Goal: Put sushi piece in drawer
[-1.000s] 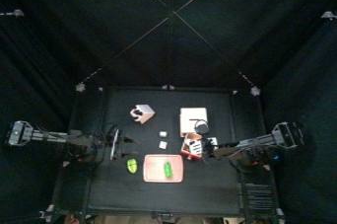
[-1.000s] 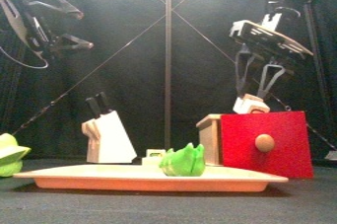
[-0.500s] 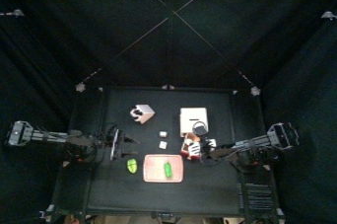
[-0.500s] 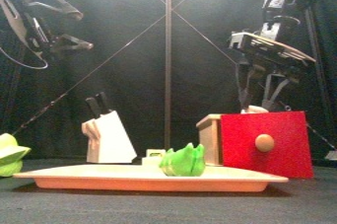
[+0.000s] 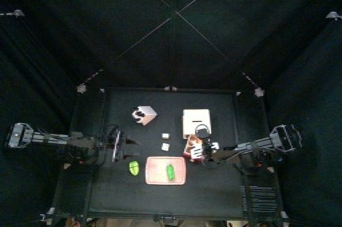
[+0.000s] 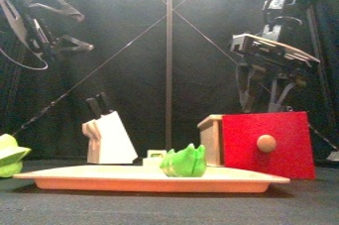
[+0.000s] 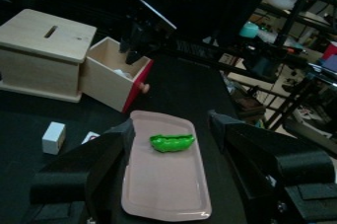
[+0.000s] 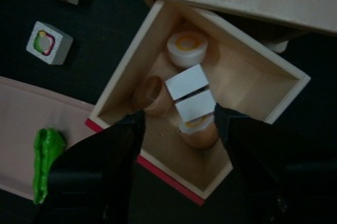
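Both right gripper [image 8: 178, 139] jaws wide apart over the drawer [image 8: 250, 85], sushi piece [image 8: 190, 94] inside; left jaws apart.

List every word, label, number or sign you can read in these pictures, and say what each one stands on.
None: no readable text shows in any view.
The small white tile beside the open drawer carries a coloured picture, not letters.
The room clutter in the left wrist view is too blurred to read.
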Controlling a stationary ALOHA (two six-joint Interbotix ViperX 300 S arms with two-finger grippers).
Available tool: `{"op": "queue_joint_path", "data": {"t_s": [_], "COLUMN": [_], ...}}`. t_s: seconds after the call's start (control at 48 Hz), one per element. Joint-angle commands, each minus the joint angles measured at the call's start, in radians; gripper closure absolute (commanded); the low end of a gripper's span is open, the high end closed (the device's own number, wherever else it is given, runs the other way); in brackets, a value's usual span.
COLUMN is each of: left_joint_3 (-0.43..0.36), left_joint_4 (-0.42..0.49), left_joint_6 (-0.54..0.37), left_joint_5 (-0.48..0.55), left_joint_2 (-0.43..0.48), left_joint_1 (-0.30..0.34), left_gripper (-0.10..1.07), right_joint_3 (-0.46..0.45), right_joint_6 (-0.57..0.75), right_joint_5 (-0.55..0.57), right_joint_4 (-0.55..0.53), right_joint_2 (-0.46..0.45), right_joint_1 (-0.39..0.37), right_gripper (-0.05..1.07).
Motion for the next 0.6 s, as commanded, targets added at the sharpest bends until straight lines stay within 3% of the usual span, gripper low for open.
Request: {"op": "queue_joint_path", "data": {"t_s": [0.0,0.292,0.583], "left_joint_3": [-0.011,-0.011,-0.011], "left_joint_4": [-0.002,-0.002,-0.002], "left_joint_6": [0.002,0.002,0.002], "left_joint_5": [-0.005,-0.005,-0.005], "left_joint_2": [0.002,0.002,0.002], "left_joint_1": [0.003,0.003,0.005], "left_gripper": [0.03,0.03,0.03], "right_joint_3": [-0.026,-0.032,-0.077], "right_joint_6": [-0.002,-0.002,-0.002], "right_joint_5": [0.0,-0.006,-0.083], "right_joint_4": [-0.003,-0.015,-0.037], "right_joint_2": [-0.012,-0.012,-0.008], "right_joint_1": [0.002,0.0,-0.008], "right_gripper": [0.12,0.12,0.13]}}
